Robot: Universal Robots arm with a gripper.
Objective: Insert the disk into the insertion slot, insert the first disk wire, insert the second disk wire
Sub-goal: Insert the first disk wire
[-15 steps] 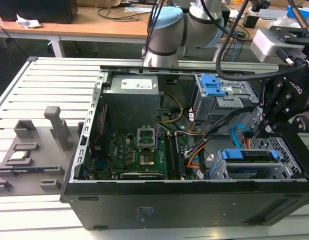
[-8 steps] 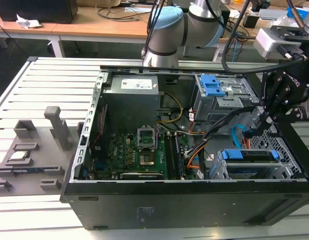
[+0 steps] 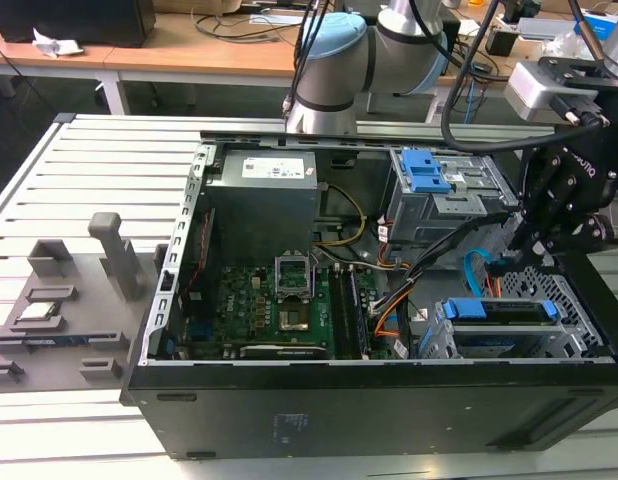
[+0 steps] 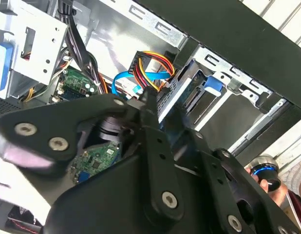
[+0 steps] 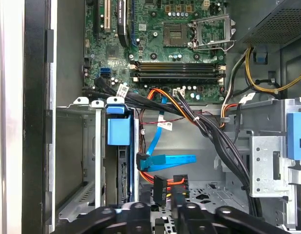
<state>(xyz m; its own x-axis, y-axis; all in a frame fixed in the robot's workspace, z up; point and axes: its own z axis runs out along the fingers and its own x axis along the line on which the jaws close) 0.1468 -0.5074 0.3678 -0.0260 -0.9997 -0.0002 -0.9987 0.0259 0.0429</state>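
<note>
Exterior view: open black tower case [image 3: 389, 400] on its side on the slatted grey desk [image 3: 109, 170]. The claw [image 3: 527, 248] hangs inside the case at the exterior view's right, just over the insertion slot [image 3: 509, 345]. The disk [image 3: 504, 309] already sits in that slot, its blue caddy bar showing. The second disk wire [image 3: 473, 272] loops up just beside the claw. The power supply [image 3: 264, 200] has a white label [image 3: 270, 169], print too small to read. The taller grey cage [image 3: 439, 195] carries blue tabs. The claw housing has white lettering, partly cut off.

Second wrist view: the claw [image 4: 145, 100] is drawn in narrow. The first disk wire [image 4: 149, 62], orange, yellow, red and black strands on a black plug, lies right at its tip. The second disk wire [image 4: 153, 76] crosses behind. The disk [image 4: 187, 100] shows its connector edge in the slot [image 4: 228, 87].

First wrist view: the disk [image 5: 122, 175] stands edge-on in the slot [image 5: 99, 161]. The black plug of the first disk wire [image 5: 159, 189] sits between the near-closed jaws of the claw [image 5: 161, 208], pinched as far as I can see, near the disk's edge but apart from it. The end of the second disk wire [image 5: 170, 159] is just beside the disk. White tags [image 5: 122, 91] on the cables, unreadable. Motherboard [image 5: 160, 48] print not legible.
</note>
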